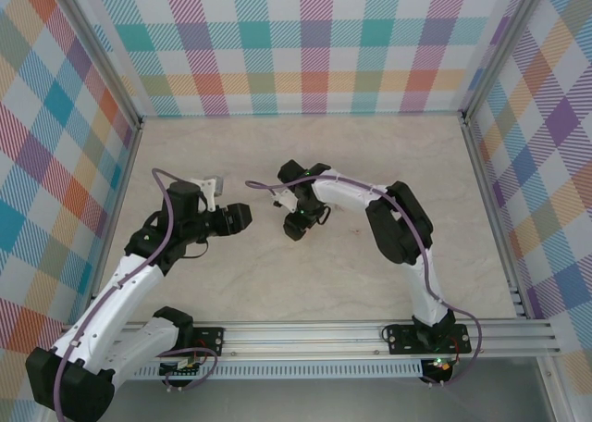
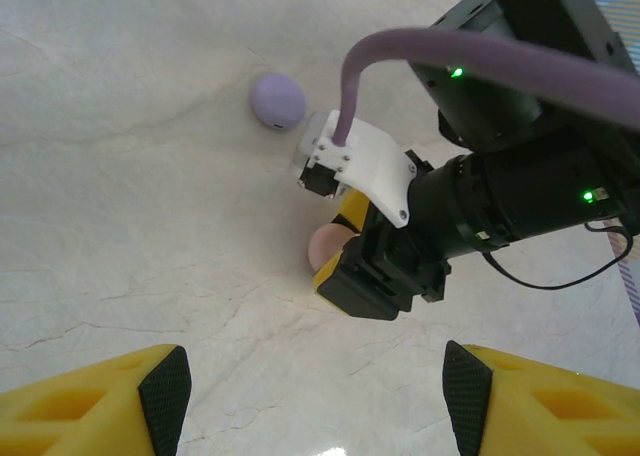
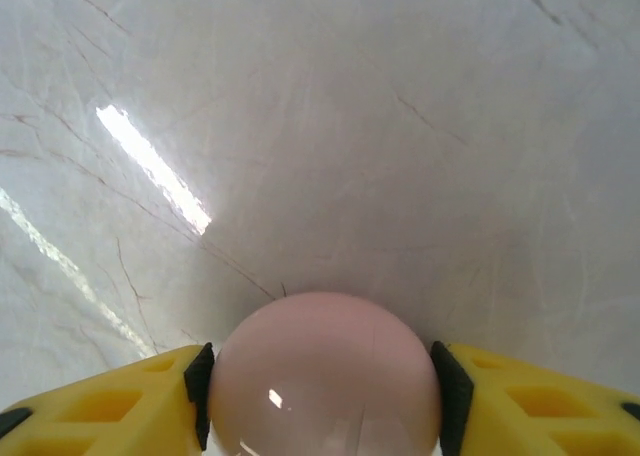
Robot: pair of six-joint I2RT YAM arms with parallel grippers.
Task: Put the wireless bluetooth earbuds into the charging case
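Observation:
A round pale pink charging case (image 3: 325, 376) sits between the black pads of my right gripper (image 3: 320, 401), which touch it on both sides. It rests low on the marble table. In the left wrist view the same pink case (image 2: 325, 244) peeks out under the right gripper (image 2: 372, 268). A closed purple case (image 2: 277, 100) lies on the table beyond it, apart from both grippers. My left gripper (image 2: 315, 401) hangs open above bare table, a short way from the right gripper, with nothing between its fingers. The earbuds are out of view.
Seen from above, both arms meet at the table's middle, left gripper (image 1: 242, 217) facing right gripper (image 1: 298, 223). Checked walls (image 1: 305, 43) close the back and sides. An aluminium rail (image 1: 370, 334) runs along the near edge.

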